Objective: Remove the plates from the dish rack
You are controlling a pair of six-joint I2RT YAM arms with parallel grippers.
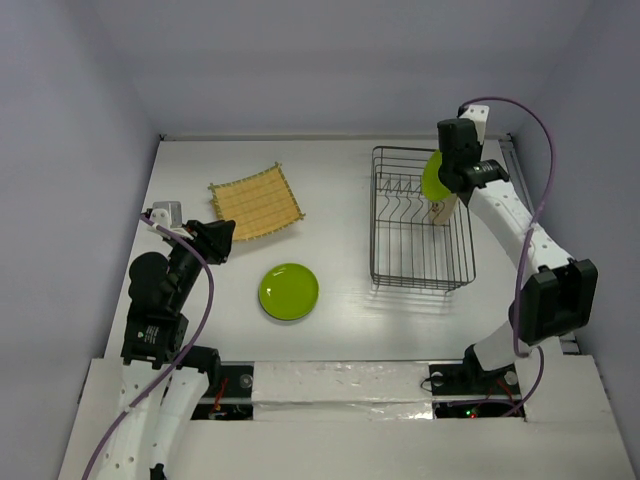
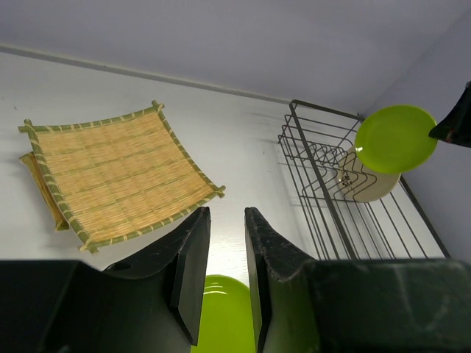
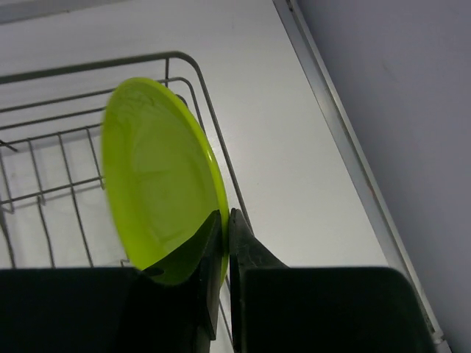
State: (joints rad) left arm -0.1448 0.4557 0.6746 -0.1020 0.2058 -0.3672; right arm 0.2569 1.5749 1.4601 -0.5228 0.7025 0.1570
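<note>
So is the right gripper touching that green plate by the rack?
Touching. The right wrist view shows the right gripper clamped on the green plate at its rim.

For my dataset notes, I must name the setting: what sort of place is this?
Likely a robot lab's test booth staged like a kitchen: a plain white table boxed by bare grey walls, holding a black wire dish rack and a woven bamboo mat.

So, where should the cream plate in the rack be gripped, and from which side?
I would pinch the cream plate at its top rim, coming from above, one finger on each face. It stands on edge in the dish rack, so the rim is free while wires fence its lower part.
</note>
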